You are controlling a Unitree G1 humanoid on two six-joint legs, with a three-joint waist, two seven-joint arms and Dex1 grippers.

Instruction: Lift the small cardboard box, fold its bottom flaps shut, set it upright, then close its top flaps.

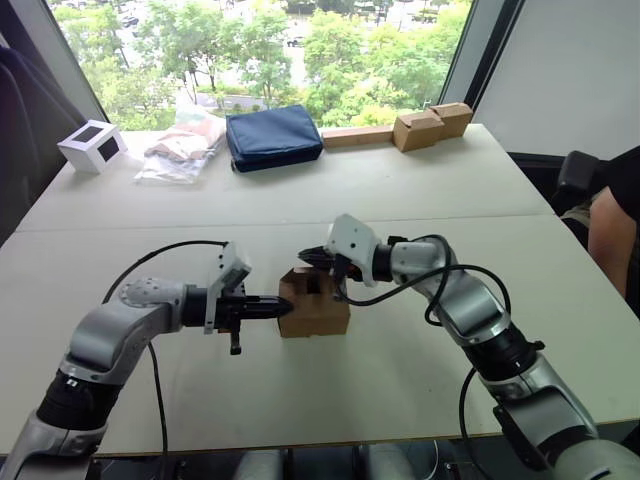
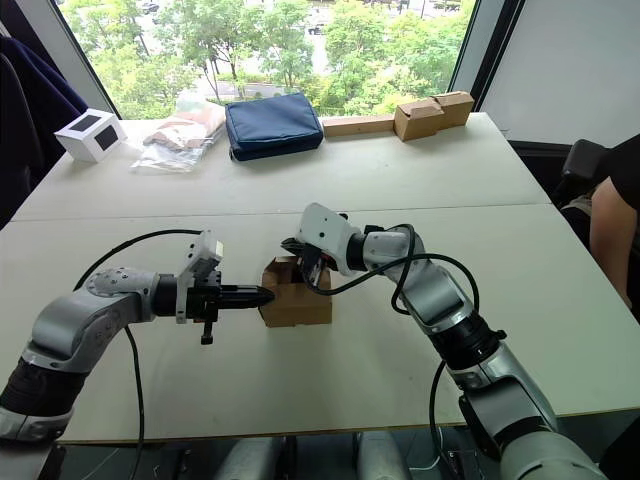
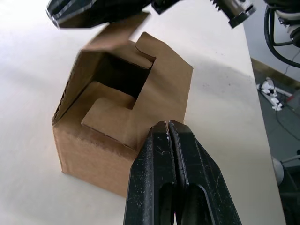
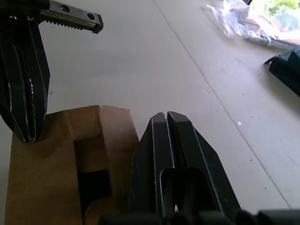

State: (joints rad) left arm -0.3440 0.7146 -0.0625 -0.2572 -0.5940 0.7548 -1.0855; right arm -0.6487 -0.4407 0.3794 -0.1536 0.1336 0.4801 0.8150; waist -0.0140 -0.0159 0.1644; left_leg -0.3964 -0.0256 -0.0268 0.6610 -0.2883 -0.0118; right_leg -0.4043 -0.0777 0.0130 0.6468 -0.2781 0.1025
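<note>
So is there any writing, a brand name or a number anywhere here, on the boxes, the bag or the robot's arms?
None that can be read.
Small brown cardboard box: plain, no print.
White cube box with a black window: no lettering visible.
Dark blue fabric pouch: no visible label.
Clear plastic bag: contents too blurred to tell.
Tan joined cardboard boxes: unmarked.

bare table [image 1: 400, 210] around small cardboard box [image 1: 315, 305], both hands crowding it

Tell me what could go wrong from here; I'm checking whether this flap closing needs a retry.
1. The top flaps still gape, so a push from the shut right end effector may crumple one.
2. The small cardboard box stands free on the table; the shut left end effector at its side could slide or tip it.
</note>
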